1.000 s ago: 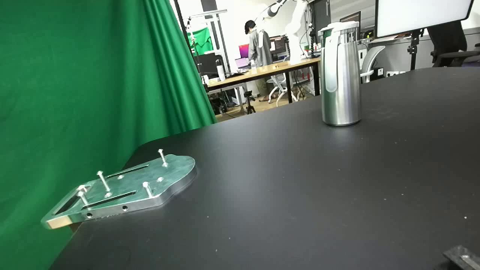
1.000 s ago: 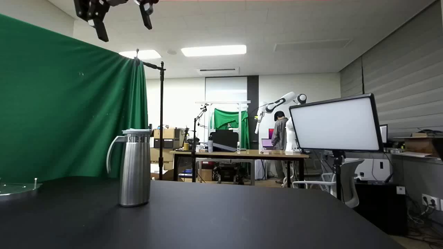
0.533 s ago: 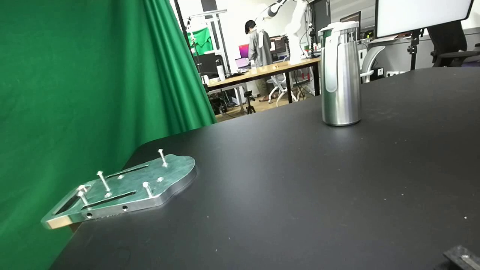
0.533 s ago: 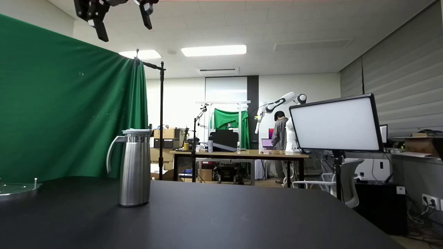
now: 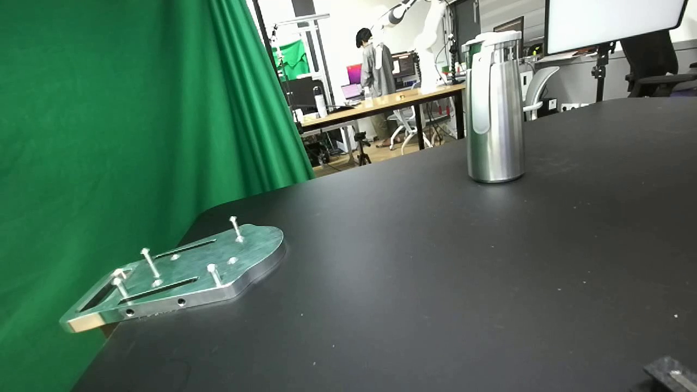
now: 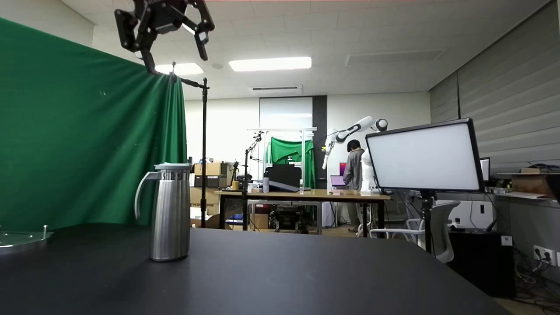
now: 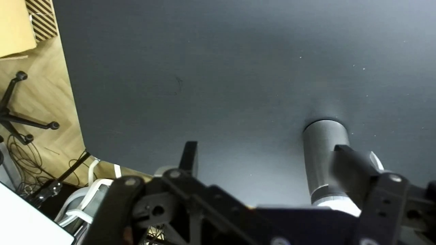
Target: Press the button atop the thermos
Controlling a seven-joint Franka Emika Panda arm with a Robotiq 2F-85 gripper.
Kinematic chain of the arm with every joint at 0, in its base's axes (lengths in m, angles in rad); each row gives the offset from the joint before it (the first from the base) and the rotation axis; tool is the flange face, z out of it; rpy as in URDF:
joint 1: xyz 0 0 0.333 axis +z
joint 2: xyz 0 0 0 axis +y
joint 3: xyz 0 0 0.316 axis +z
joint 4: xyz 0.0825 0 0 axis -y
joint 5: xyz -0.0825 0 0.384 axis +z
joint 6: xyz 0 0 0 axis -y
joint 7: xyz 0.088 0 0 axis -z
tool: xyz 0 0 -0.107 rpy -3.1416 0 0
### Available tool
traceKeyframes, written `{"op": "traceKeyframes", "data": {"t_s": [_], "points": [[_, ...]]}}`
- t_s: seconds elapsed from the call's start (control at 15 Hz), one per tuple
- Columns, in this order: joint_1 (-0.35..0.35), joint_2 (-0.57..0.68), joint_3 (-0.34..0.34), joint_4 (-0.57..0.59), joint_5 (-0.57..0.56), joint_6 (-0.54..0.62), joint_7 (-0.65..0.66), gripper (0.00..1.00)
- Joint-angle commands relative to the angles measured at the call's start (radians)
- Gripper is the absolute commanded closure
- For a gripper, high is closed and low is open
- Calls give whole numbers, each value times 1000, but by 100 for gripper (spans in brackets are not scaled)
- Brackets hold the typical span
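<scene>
A brushed-steel thermos point(image 5: 507, 130) with a white lid point(image 5: 493, 38) and a side handle point(image 5: 481, 92) stands upright on the black table. It also shows in an exterior view point(image 6: 169, 218), its handle on the left side. My gripper point(image 6: 177, 64) is open and empty, high above the thermos and pointing down. In the wrist view my gripper point(image 7: 266, 149) has its fingers wide apart. The thermos point(image 7: 322, 149) appears near the right finger there, partly hidden by it, with no visible contact. A separate button on the lid cannot be made out.
A metal plate point(image 5: 218, 258) with upright bolts lies at the table edge, beside a green curtain point(image 5: 136, 109). A light panel point(image 6: 424, 157) on a stand and a chair stand past the table point(image 6: 280, 271). A dark piece point(image 5: 672, 373) shows at a corner.
My gripper has come lower and moved slightly right in an exterior view, so more of it shows. It stays open. The thermos has not moved.
</scene>
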Motion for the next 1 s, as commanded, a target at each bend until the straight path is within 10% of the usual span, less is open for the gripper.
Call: {"op": "traceKeyframes", "data": {"t_s": [0.0, 0.27, 0.33, 0.93], "points": [[3, 254, 18, 103, -7, 68, 52, 0], [31, 502, 52, 262, 44, 54, 89, 0], [40, 566, 61, 322, 60, 48, 94, 25], [109, 946, 134, 839, 216, -280, 110, 81]]}}
